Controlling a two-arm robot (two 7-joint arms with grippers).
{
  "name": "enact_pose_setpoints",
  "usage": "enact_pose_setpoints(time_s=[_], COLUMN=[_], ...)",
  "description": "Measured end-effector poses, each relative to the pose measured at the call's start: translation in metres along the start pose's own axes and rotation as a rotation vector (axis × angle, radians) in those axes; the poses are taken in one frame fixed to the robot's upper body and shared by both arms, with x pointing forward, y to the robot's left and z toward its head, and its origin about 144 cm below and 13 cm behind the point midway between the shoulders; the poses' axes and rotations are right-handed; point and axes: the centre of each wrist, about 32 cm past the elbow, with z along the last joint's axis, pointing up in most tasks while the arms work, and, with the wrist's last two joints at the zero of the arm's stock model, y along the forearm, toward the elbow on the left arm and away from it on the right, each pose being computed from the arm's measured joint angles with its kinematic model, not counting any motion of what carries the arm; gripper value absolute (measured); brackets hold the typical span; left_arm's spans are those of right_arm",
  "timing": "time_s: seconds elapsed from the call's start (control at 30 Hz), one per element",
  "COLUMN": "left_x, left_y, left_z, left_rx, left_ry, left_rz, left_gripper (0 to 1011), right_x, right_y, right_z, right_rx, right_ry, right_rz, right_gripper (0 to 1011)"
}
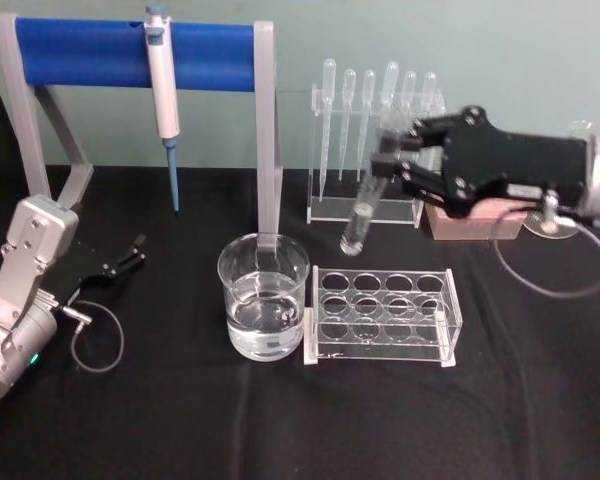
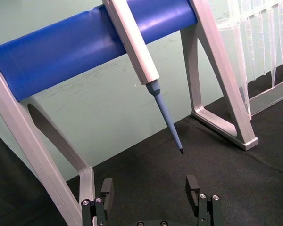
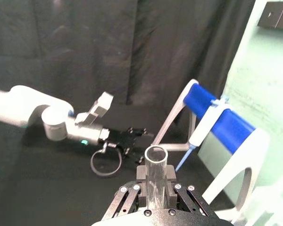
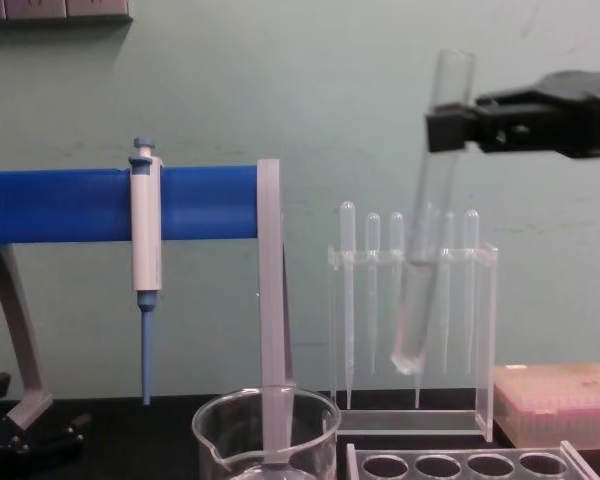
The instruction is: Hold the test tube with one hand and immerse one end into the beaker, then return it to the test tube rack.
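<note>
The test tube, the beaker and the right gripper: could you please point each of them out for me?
test tube (image 4: 420,290), chest view, on its clear lower body below the grip.
beaker (image 1: 263,262), head view, on its glass rim.
right gripper (image 1: 388,152), head view, midway between its fingertips, shut on the tube.

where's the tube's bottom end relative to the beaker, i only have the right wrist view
Observer: In the chest view the test tube hangs tilted, its rounded end well above the beaker rim and off toward the right.
Operator: is there water in the beaker
Observer: Yes, the head view shows clear liquid filling roughly its lower half.
Operator: anything under the tube now
Observer: From the head view its lower end sits between the pipette stand and the clear tube rack, not over the beaker.
Operator: right gripper's hold ok
Observer: The right gripper clamps the tube near its open top.
</note>
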Motion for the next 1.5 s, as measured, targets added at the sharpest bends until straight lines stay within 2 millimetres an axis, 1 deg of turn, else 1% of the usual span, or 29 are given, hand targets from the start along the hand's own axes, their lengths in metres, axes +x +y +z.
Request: enact_pose_setpoints(time_s=[0.2,0.4,0.57,0.83,1.5], left_x=[0.000,0.000,0.000,0.000,0.000], left_y=[0.000,0.000,0.000,0.000,0.000], left_z=[0.000,0.000,0.000,0.000,0.000], left_rx=[0.000,0.000,0.000,0.000,0.000], left_ry=[0.000,0.000,0.000,0.000,0.000], left_rz=[0.000,0.000,0.000,0.000,0.000], left_gripper=[1000,1000,1000,1000,1000], right_x=[-0.014,-0.019,-0.022,-0.025,-0.026], right_y=[-0.017,-0.025,-0.028,-0.027,-0.014], right_z=[-0.010,-0.021,-0.031,-0.045,-0.069], right_rx=[-0.020,-0.036,-0.045,-0.054,-0.069], right_ry=[0.003,0.011,0.024,0.040,0.072], right_rz=[0.013,0.013,0.005,-0.027,-0.062], right_gripper=[235,235,236,236,235])
